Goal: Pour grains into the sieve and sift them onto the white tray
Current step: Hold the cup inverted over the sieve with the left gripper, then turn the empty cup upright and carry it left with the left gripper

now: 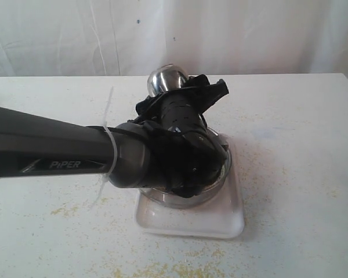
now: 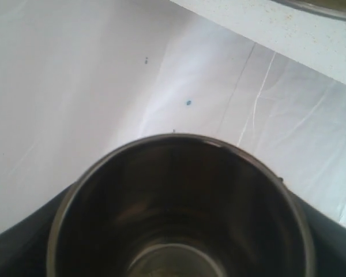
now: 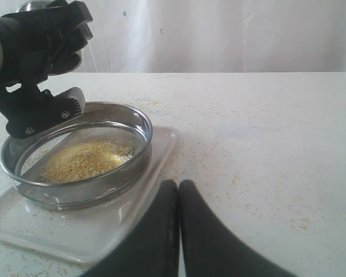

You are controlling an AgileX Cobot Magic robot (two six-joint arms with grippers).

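Grains (image 3: 86, 160) lie in the sieve (image 3: 135, 124) on the white tray (image 3: 81, 234). Left gripper (image 1: 177, 98) pinches the steel cup (image 2: 179, 202), 12 o'clock; right gripper (image 3: 179, 196) pressed together. Next: release the cup.

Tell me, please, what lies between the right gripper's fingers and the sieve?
Only a bare strip of the white tray lies between the shut right fingers and the sieve, as the right wrist view shows.
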